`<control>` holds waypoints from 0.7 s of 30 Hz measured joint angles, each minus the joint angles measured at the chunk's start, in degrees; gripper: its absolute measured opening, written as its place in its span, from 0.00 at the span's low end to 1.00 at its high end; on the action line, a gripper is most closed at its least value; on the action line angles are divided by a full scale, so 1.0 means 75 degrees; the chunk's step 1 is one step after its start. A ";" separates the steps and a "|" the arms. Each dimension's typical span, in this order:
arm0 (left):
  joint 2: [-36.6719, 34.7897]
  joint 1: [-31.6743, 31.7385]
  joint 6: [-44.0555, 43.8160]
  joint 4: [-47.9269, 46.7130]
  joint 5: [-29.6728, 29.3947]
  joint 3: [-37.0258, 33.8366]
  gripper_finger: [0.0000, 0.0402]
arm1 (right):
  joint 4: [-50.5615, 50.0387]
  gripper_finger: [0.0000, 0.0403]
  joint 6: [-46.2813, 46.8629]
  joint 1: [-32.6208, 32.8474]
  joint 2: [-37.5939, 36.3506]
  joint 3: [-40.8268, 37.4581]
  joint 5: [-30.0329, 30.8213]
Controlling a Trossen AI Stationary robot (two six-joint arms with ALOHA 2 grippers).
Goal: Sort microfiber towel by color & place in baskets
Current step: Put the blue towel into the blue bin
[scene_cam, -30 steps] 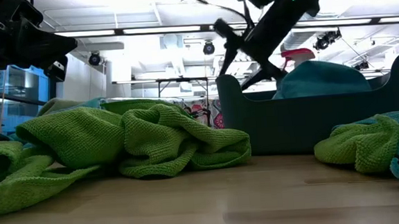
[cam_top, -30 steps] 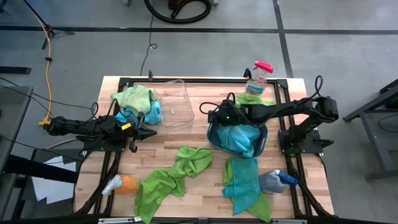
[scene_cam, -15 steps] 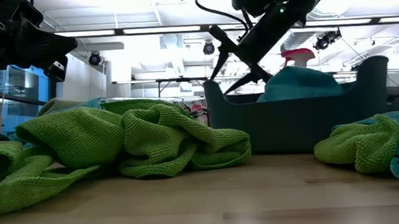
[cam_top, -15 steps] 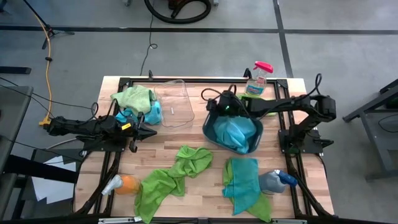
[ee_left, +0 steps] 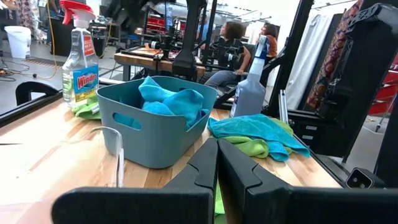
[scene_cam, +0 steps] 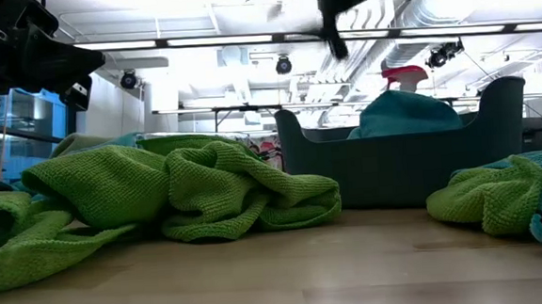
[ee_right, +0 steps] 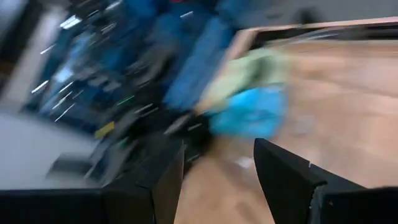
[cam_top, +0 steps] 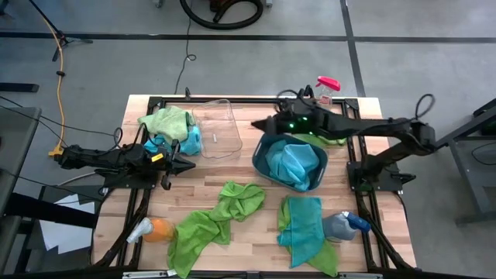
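The teal basket (cam_top: 267, 172) stands right of the table's middle with a blue towel (cam_top: 288, 161) heaped inside. The clear basket (cam_top: 213, 128) stands at the far middle, with a green towel (cam_top: 167, 120) and a blue towel (cam_top: 159, 145) to its left. Two green towels (cam_top: 240, 198) (cam_top: 194, 232) and a blue towel (cam_top: 302, 221) lie spread on the near half. My right gripper (cam_top: 260, 124) hangs open in the air between the two baskets, nothing between its fingers (ee_right: 283, 174). My left gripper (cam_top: 188, 164) (ee_left: 217, 142) waits shut and level at the left.
A pink-capped spray bottle (cam_top: 324, 89) stands at the far right, an orange one (cam_top: 155, 229) lies near left, and a grey-blue one (cam_top: 345, 225) near right. A green towel (cam_top: 329, 139) lies under my right arm. People sit in the room beyond (ee_left: 227, 37).
My right gripper has risen from the teal basket's left rim and swung toward the far edge, rolling as it went, still open. The teal basket has shifted a little toward the far left and now sits level.
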 joint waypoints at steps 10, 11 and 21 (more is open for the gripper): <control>0.0003 0.0000 0.0001 -0.0003 -0.0001 0.0000 0.00 | -0.1518 0.48 0.0425 0.2463 -0.0466 0.0380 -0.0950; 0.0000 -0.0001 0.0001 0.0002 0.0001 0.0000 0.00 | -0.1851 0.48 0.0627 0.2678 -0.0466 0.0380 -0.0957; 0.0000 0.0001 0.0001 0.0001 0.0001 0.0000 0.00 | -0.5611 0.48 0.1355 0.4451 -0.0463 0.0380 -0.0946</control>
